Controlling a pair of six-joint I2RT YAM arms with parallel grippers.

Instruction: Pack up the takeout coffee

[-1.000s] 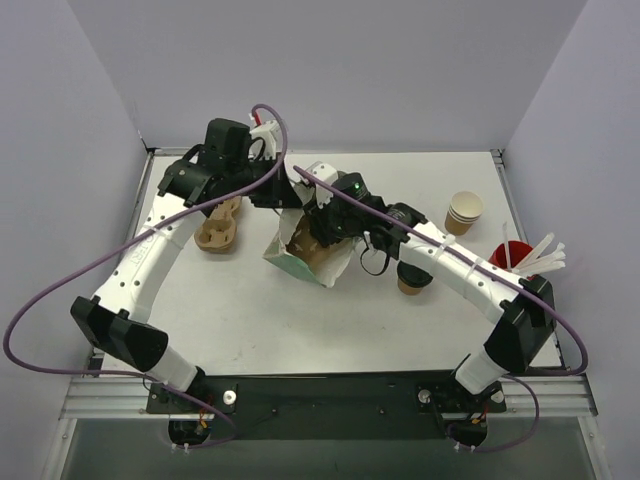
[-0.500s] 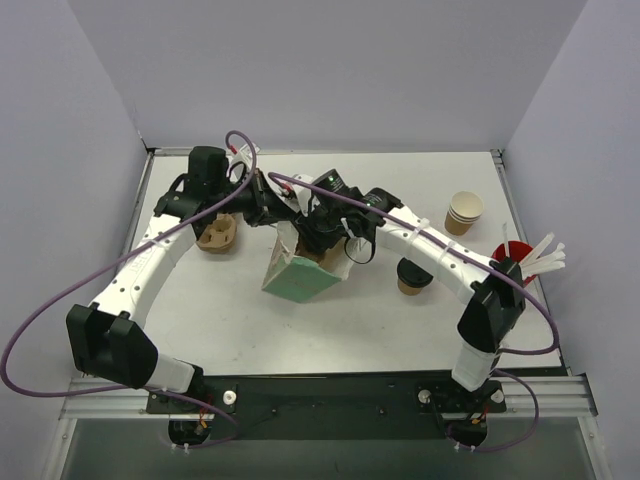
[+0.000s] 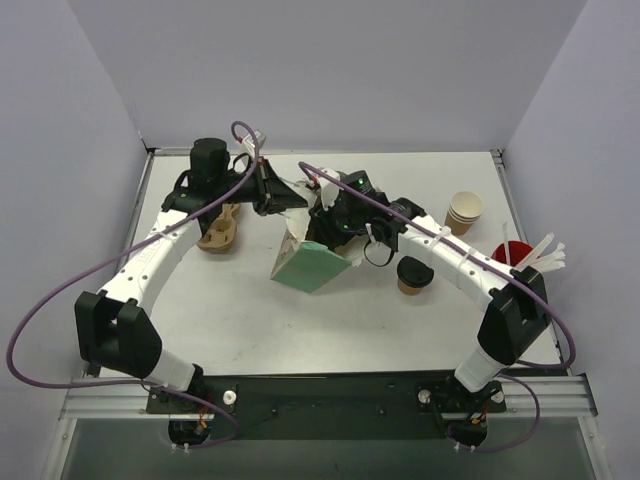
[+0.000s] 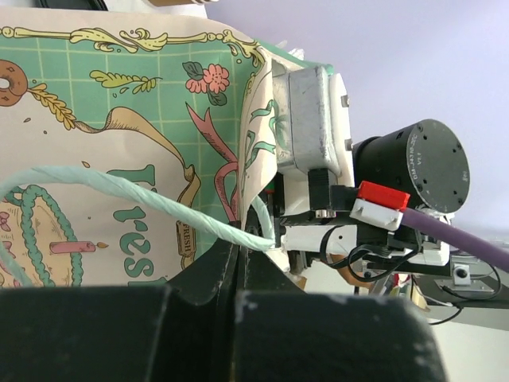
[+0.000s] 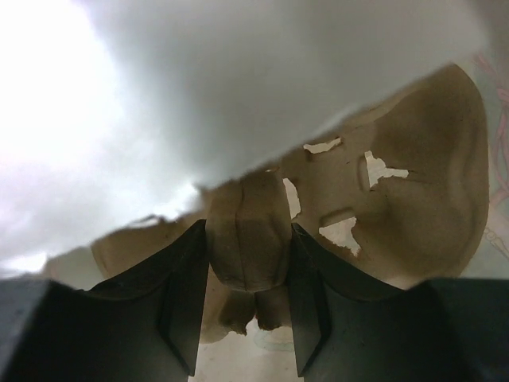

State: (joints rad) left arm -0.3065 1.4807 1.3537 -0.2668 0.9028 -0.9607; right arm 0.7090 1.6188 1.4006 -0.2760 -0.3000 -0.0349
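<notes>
The right claw (image 5: pixel 246 263) is closed to a narrow gap, its two fingers pressed against the centre post of a tan pulp carrier (image 5: pixel 398 191). A pale inner wall of paper hangs just above. The left claw (image 4: pixel 238 256) has its fingers drawn almost together. They pinch the top edge of the printed paper bag (image 4: pixel 119 119) right where the mint twine handle (image 4: pixel 119 195) runs in (whether twine, paper or both lie between the pads I cannot tell).

In the overhead view the bag lies tilted on the tabletop (image 3: pixel 250 320), green face up and mouth towards 12 o'clock, and both claws meet at that mouth. The takeout coffee (image 3: pixel 412 275) stands upright with its black lid on, at about 3 o'clock from the bag. It is clear of both claws and partly under the right arm. Further out at 3 o'clock is a red cup of stirrers (image 3: pixel 515 255). A spare carrier (image 3: pixel 218 232) sits at 10 o'clock, and a stack of paper cups (image 3: pixel 464 212) at 2 o'clock, farthest back.

The step in hand looks like seating the carrier in the bag while the left arm holds the mouth open, so the coffee is not yet packed. Next, the right claw probably needs to let go once the carrier rests flat and back out without snagging the paper. It would then grip the cup below its lid, keeping it level.
</notes>
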